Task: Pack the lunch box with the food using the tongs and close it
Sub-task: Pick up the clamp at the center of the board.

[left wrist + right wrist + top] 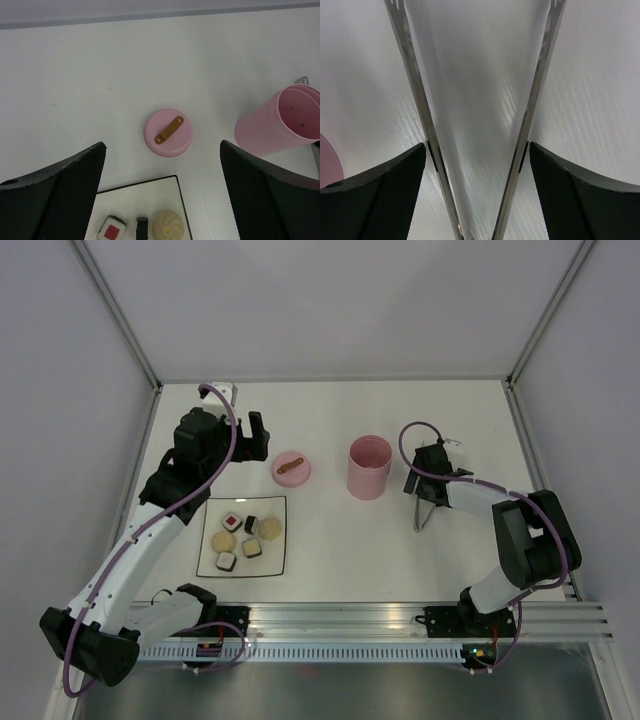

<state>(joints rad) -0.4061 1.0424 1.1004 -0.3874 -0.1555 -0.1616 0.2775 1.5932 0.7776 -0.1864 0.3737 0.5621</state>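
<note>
The pink lunch box [369, 467] [280, 125] stands open and upright mid-table. Its flat lid [291, 469] [168, 132] with a brown strip handle lies to its left. Several pieces of food [245, 536] sit on a white square plate [208, 558] [130, 200]: a red-centred roll [112, 231] and a beige ball [168, 225] among them. My left gripper [250, 440] [162, 145] hovers open over the plate's far edge, holding nothing. My right gripper [430, 480] [477, 147] is shut on the silver tongs [425, 512] [417, 100], its fingers pressing the outsides of the two spread arms, right of the lunch box.
Metal frame posts [135, 350] and white walls enclose the table on the left, back and right. A rail [400, 618] carrying both arm bases runs along the near edge. A pink sliver of the lunch box [327, 167] shows at the left of the right wrist view.
</note>
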